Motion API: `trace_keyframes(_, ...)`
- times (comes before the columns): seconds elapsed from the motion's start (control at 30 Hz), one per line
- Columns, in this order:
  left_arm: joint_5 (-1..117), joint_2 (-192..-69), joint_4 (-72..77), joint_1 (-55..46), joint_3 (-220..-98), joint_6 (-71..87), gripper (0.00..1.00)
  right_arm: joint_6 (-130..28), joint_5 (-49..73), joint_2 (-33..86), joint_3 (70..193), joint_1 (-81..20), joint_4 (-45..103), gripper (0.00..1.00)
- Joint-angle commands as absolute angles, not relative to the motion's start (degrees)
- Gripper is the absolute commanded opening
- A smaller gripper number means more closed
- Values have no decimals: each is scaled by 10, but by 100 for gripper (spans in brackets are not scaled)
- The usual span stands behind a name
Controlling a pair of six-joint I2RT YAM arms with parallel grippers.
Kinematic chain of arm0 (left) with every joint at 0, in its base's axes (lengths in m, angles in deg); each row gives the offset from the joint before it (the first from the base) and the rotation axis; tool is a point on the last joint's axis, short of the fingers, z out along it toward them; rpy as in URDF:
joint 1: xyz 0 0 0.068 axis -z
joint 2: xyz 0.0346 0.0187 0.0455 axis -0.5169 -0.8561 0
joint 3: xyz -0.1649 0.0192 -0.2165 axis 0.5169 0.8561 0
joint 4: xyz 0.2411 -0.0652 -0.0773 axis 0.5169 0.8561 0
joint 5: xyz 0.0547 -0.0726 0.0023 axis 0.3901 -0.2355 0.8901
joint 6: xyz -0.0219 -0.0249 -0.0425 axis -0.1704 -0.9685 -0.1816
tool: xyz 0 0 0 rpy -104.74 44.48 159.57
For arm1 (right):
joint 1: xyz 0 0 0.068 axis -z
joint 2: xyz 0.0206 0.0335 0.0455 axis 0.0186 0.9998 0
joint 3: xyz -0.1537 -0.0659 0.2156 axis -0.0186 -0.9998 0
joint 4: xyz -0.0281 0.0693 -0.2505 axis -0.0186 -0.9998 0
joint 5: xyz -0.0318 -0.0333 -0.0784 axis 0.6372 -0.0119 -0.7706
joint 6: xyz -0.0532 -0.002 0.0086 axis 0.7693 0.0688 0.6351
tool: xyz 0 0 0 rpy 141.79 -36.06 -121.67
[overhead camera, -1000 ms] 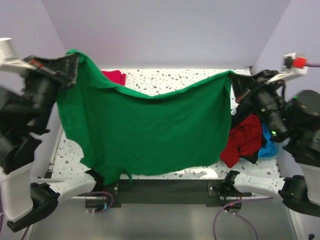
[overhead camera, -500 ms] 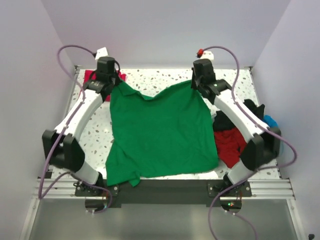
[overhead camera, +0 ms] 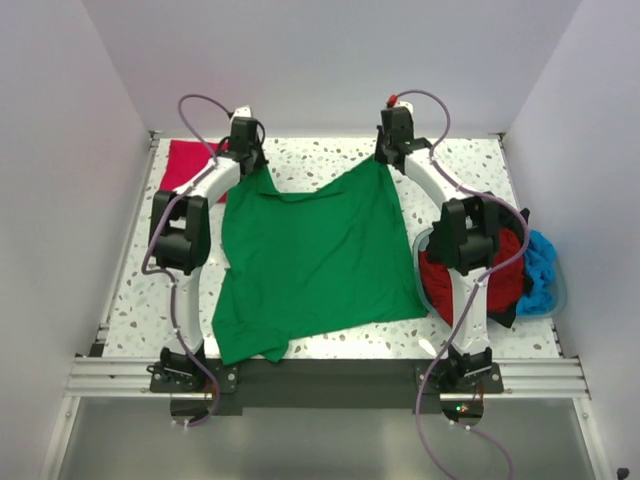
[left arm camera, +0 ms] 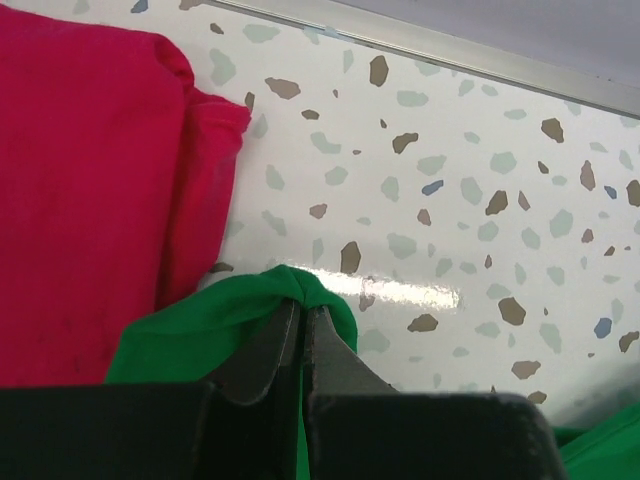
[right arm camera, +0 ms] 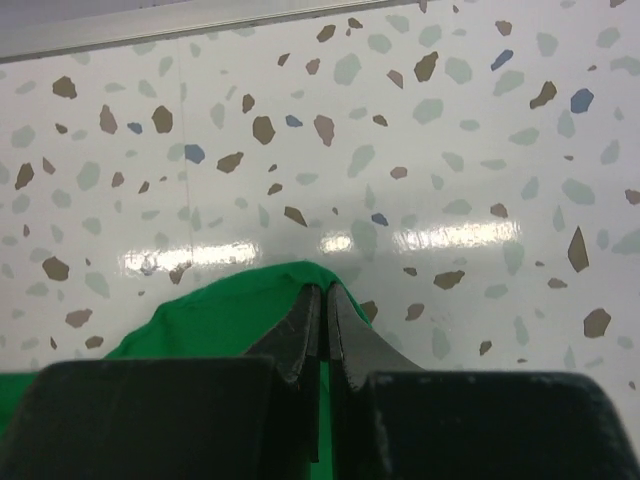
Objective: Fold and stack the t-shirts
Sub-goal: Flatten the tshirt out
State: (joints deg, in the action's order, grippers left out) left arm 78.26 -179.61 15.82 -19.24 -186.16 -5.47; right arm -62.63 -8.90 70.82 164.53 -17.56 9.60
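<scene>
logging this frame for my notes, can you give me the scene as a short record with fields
green shirt: spread over the table, unfolded
left gripper: shut on the green shirt's far left corner, low over the table
right gripper: shut on its far right corner
crimson shirt: far left of the table, beside the left gripper, looks folded
basket: right side, holds a bunched red shirt and blue shirt
</scene>
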Motion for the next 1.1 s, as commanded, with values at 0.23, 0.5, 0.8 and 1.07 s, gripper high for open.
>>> trace_keyframes(0.23, 800, -1724, 156, -198, -1911, -46, 0, -597, -38, 685, 1722, -162, 86, 0)
trace_keyframes(0.5, 885, -1397, 172, -198, -1781, -47, 0, -611, 0, 425, 1598, -171, 69, 0)
trace_keyframes(0.8, 869, -1178, 299, -197, -1852, -51, 0, -648, 39, 158, 1606, -179, -61, 0)
trace_keyframes(1.07, 869, -1087, 356, -197, -2005, -9, 0, -651, 140, 65, 1731, -179, -153, 0)
